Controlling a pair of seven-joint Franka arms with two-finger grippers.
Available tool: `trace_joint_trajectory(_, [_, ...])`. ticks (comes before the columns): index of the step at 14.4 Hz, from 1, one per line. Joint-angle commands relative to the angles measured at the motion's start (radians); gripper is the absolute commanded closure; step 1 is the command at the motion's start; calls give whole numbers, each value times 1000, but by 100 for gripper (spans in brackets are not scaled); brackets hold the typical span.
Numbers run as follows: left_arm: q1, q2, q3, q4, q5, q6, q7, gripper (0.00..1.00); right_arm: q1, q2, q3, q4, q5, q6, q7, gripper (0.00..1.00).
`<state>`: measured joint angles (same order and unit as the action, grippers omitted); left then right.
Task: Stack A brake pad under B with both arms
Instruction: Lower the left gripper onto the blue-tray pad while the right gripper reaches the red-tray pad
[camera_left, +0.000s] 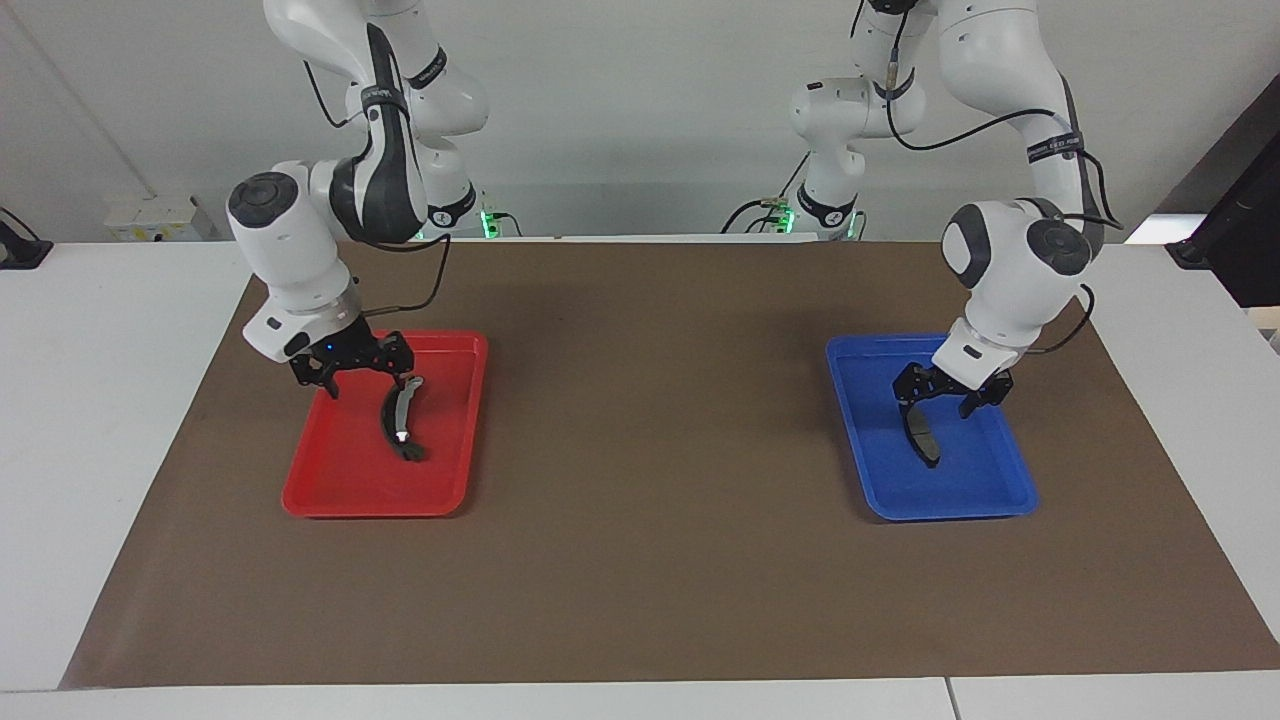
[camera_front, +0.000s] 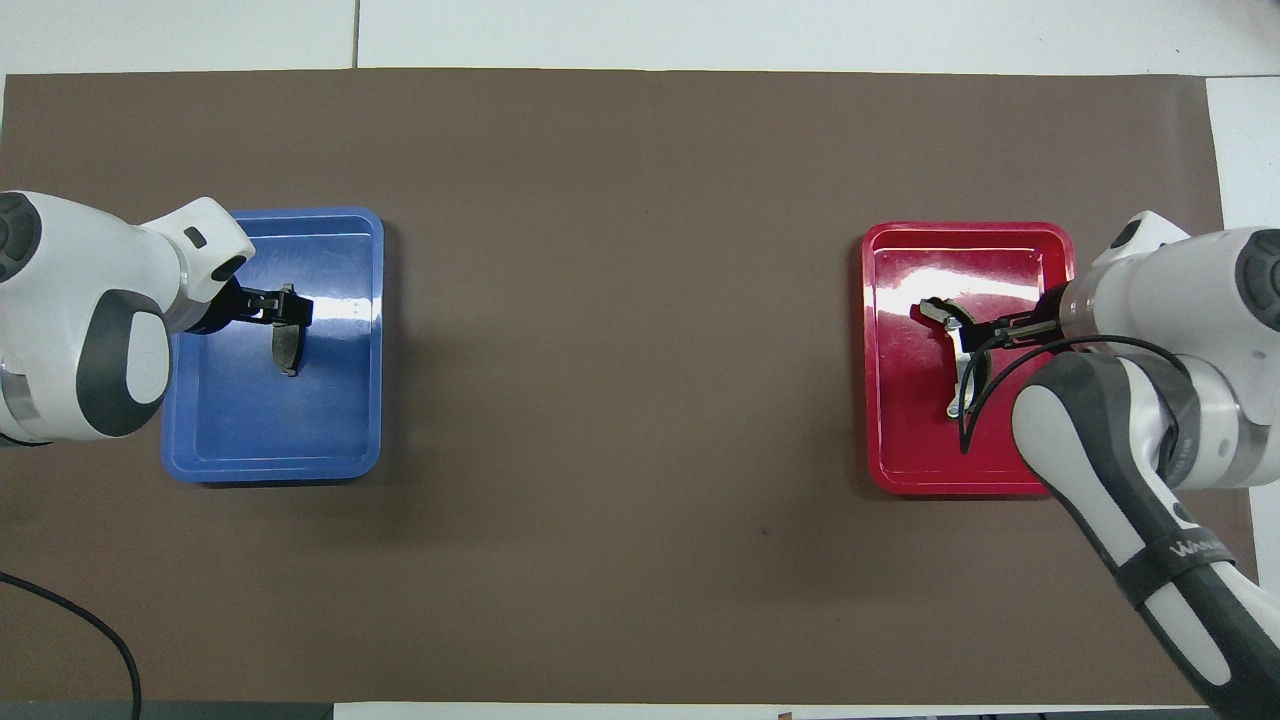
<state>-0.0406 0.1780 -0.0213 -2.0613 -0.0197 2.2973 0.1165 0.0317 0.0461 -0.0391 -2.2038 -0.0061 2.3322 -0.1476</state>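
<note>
The A brake pad (camera_left: 922, 437), short and dark grey, stands on edge in the blue tray (camera_left: 960, 500) at the left arm's end of the table. My left gripper (camera_left: 945, 398) is low over that tray, right at the pad's upper end. In the overhead view the pad (camera_front: 286, 347) hangs just below the left gripper (camera_front: 283, 305). B (camera_left: 398, 425), the long crescent pad with a silvery spot, is tilted on edge in the red tray (camera_left: 330, 490). My right gripper (camera_left: 365, 385) is low over it, at its upper end. B (camera_front: 957, 370) also shows in the overhead view beside the right gripper (camera_front: 985, 330).
A brown mat (camera_left: 650, 450) covers the table between the two trays. The blue tray (camera_front: 330, 440) and the red tray (camera_front: 900, 450) sit at the mat's two ends. White table borders the mat.
</note>
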Motion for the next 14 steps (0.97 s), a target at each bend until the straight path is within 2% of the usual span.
trace_joint_trajectory(1, [-9,23,4,-34,7,79,-11,2,-6,43,5,-60,28,116,-52,0])
trace_joint_trajectory(3, [-2,63,6,-34,7,120,-8,2,-3,58,5,-79,28,163,-61,0])
trace_joint_trajectory(5, [-1,67,4,-34,7,117,-9,2,-6,95,7,-85,28,186,-70,0])
trace_joint_trajectory(8, [-2,69,6,-39,7,120,-11,11,-3,93,5,-88,29,184,-70,1])
trace_joint_trajectory(11, [5,77,6,-45,7,126,-9,16,-6,90,5,-105,28,188,-75,11])
trace_joint_trajectory(13, [5,77,6,-48,7,126,-11,16,-1,87,5,-117,29,190,-78,27])
trace_joint_trajectory(14, [5,77,6,-49,7,126,-11,16,-1,87,5,-117,28,190,-92,40])
